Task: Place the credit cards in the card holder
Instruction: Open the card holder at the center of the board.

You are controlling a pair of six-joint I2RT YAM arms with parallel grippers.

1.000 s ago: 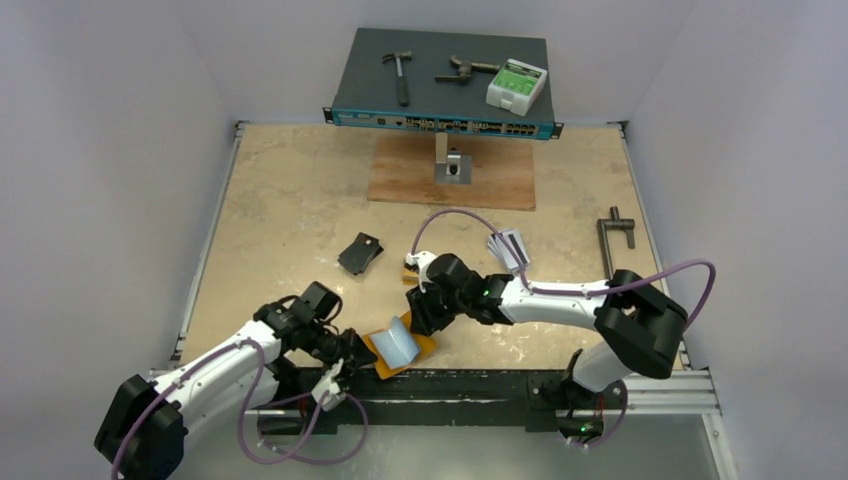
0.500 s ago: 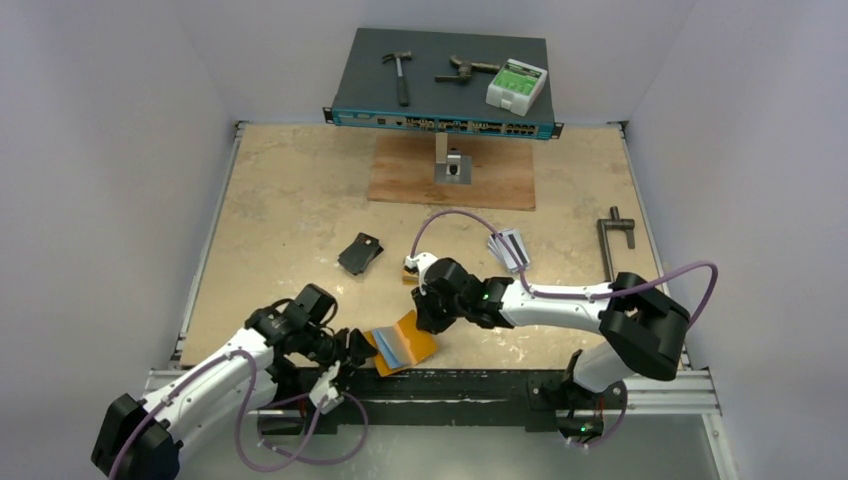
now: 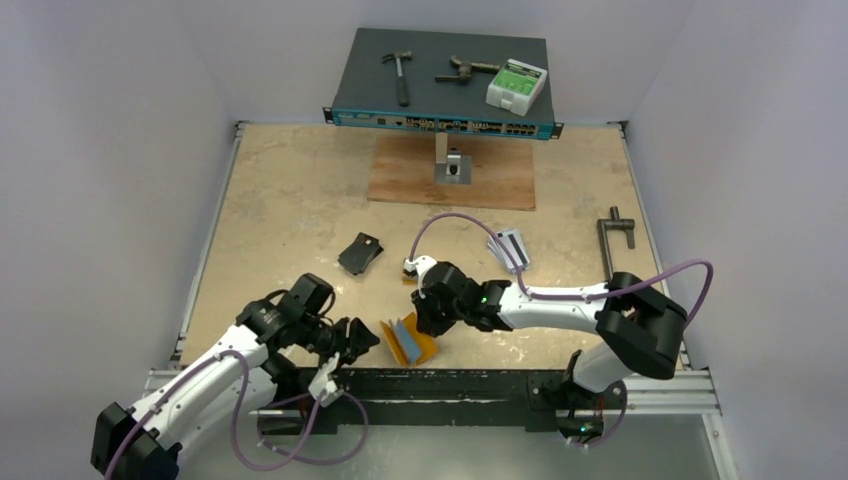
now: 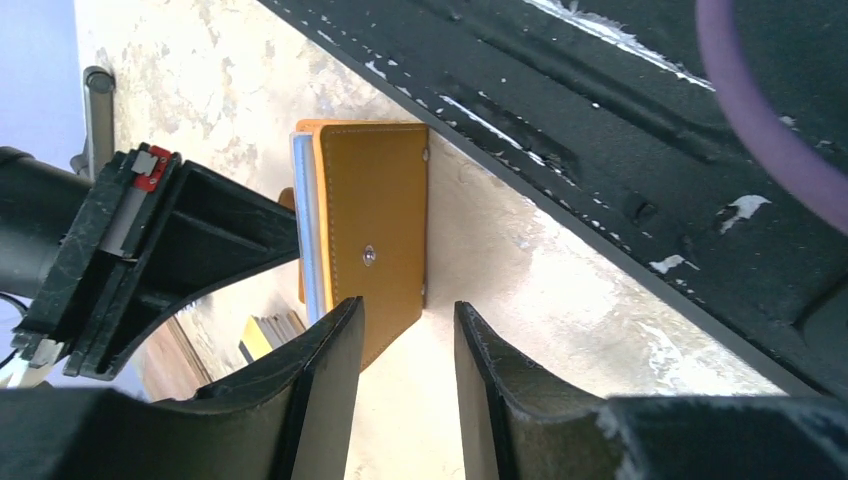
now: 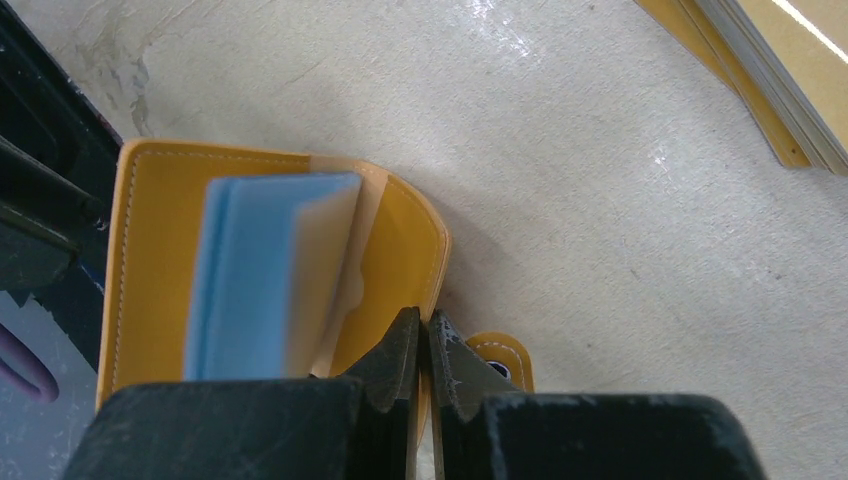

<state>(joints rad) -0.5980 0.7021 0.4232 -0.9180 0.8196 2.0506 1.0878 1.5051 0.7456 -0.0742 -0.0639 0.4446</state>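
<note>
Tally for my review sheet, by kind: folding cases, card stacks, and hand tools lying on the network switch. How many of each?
Folding cases: 1 (orange card holder)
Card stacks: 3 (black card stack, silver-grey card stack, yellow-orange card stack)
Hand tools on the network switch: 2 (hammer, pliers-like tool)
Total: 6

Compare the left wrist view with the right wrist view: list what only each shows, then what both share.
Left wrist only: the card holder's outer face with its snap stud, the black rail, the open left gripper. Right wrist only: the holder's inside, with the broad face of its bluish sleeves. Both: the card holder, pinched by the shut right gripper, on the beige table.
</note>
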